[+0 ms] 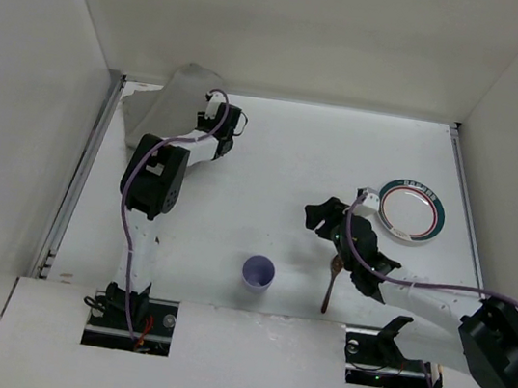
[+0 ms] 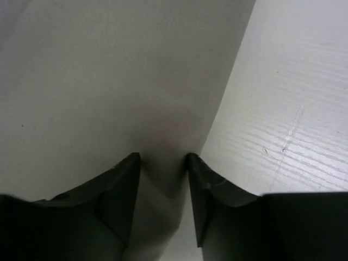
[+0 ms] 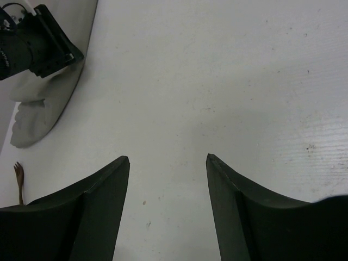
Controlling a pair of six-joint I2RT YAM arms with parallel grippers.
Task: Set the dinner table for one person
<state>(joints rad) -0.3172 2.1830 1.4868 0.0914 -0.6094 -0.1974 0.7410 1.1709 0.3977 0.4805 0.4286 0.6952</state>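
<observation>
The white surface [image 1: 272, 172], the dinner table, carries everything, yet nothing looks laid out so far. The grey placemat [image 1: 172, 93] sits bunched in the far left corner. The left end effector [image 2: 163, 157] is drawn in on the placemat's edge, which runs up between its fingers. The teal-rimmed plate [image 1: 441, 216] lies well to the right of the placemat. The purple cup [image 1: 258, 272] and brown fork [image 1: 330, 285] lie nearer the arms than it. The right end effector [image 3: 167, 159] hangs spread apart, holding nothing. By my reading, spreading the placemat comes first, then plate, cup and fork go onto or beside it.
</observation>
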